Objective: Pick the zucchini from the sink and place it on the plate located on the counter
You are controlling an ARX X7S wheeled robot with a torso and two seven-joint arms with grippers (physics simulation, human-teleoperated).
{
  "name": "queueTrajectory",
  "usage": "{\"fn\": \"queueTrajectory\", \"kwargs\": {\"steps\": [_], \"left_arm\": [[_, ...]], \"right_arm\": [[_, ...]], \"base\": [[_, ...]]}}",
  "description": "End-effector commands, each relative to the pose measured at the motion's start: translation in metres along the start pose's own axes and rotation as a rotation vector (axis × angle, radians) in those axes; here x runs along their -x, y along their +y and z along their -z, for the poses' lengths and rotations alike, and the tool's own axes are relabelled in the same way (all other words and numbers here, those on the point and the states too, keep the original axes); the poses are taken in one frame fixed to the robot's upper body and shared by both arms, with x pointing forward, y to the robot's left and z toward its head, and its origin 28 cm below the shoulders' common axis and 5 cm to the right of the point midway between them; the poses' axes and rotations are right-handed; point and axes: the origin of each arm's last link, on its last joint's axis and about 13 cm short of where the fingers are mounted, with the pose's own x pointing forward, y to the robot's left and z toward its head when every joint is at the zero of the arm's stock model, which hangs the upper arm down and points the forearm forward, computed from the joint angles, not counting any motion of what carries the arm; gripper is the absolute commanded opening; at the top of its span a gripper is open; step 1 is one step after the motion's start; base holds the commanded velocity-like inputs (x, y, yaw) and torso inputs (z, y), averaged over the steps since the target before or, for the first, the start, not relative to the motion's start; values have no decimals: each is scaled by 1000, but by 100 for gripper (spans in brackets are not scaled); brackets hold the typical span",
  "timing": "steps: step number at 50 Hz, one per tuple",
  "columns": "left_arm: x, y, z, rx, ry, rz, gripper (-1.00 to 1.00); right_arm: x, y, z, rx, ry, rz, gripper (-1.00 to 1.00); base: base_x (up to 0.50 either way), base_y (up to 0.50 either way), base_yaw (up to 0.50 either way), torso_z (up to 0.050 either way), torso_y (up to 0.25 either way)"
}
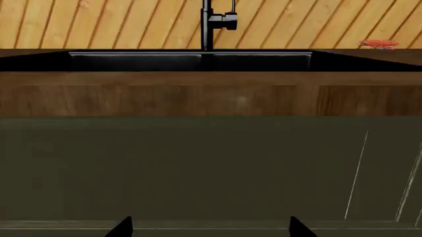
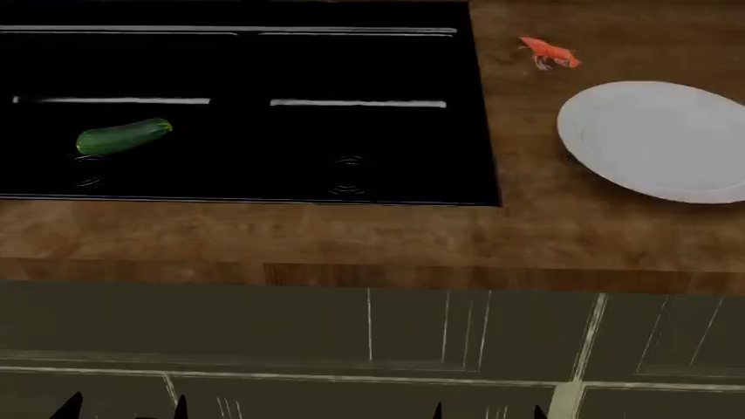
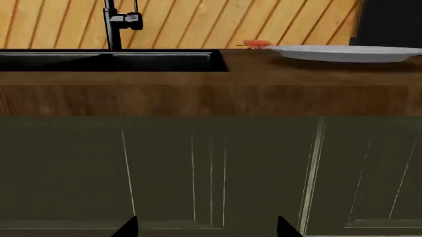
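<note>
One zucchini (image 2: pixel 124 137), one plate (image 2: pixel 658 140), one orange shrimp (image 2: pixel 549 52), one faucet (image 1: pixel 209 22) (sink (image 2: pixel 385 175) has two drains)

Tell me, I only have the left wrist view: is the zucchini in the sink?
Observer: Yes. The zucchini lies in the left basin of the sink, near a drain.
Operator: Is the plate there?
Observer: The plate sits on the counter right of the sink, with nothing on it.
Operator: What's that orange thing?
Observer: A small shrimp-like item on the counter, between sink and plate, apart from both.
</note>
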Motion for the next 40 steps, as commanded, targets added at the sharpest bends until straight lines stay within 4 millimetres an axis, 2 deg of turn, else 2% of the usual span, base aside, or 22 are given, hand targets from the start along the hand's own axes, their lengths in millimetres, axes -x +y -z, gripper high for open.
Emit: {"fn": "queueTrajectory", "kwargs": {"steps": [1,2,9,18,40], "left_arm": [[-1,0,1,0,0,0,100],[0,1,1,43,9,-2,100],[0,1,3,48,3,59,100],[6,-2,-9,29,-11,55,100],[10,-4,-14,64,10,83,100]], "right_arm": [[-1,0,2,0,0,0,100],[-2,0,2,-1,1,1,100],[-3,1,5,-11,9,-7,100],[-2,1,7,-32,16,-10,100],[-2,3,1,-56,3,-11,100]], "base": [[0,0,0,0,0],[0,0,0,0,0],[0,0,0,0,0],[0,0,0,50,20],[0,0,0,50,20]]}}
